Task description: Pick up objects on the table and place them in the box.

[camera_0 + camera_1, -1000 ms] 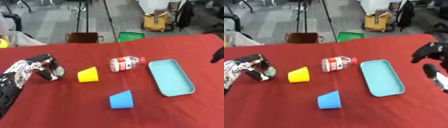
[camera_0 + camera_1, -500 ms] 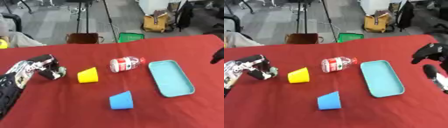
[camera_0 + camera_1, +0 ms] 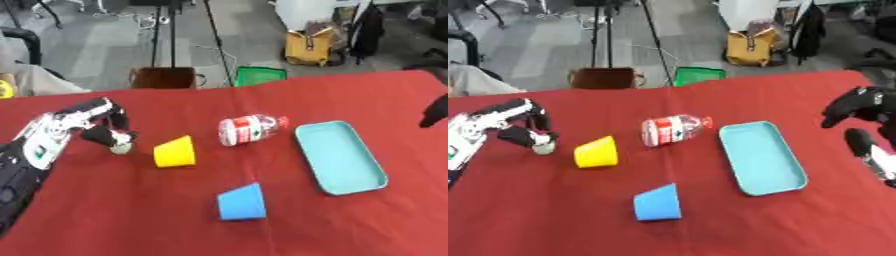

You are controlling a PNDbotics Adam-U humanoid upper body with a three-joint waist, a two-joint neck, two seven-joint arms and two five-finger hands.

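My left hand [image 3: 511, 121] reaches in from the left edge, its fingers and thumb over a small pale ball [image 3: 542, 146] that rests on the red table [image 3: 131, 215]. Right of it a yellow cup [image 3: 175, 151] lies on its side. A clear bottle with a red label [image 3: 251, 129] lies at the centre, and a blue cup [image 3: 241, 202] lies nearer the front. The shallow teal box [image 3: 339, 156] sits to the right. My right hand [image 3: 853, 104] hangs over the table's right edge with relaxed fingers, holding nothing.
Beyond the table's far edge stand a brown basket [image 3: 164, 78], a green crate [image 3: 260, 75] and a yellow bag [image 3: 311, 46] on a grey floor. A tripod's legs [image 3: 171, 30] rise behind the basket.
My left hand has shifted slightly right and its fingers have risen above the pale ball. The cups, the bottle, the box and my right hand are where they were.
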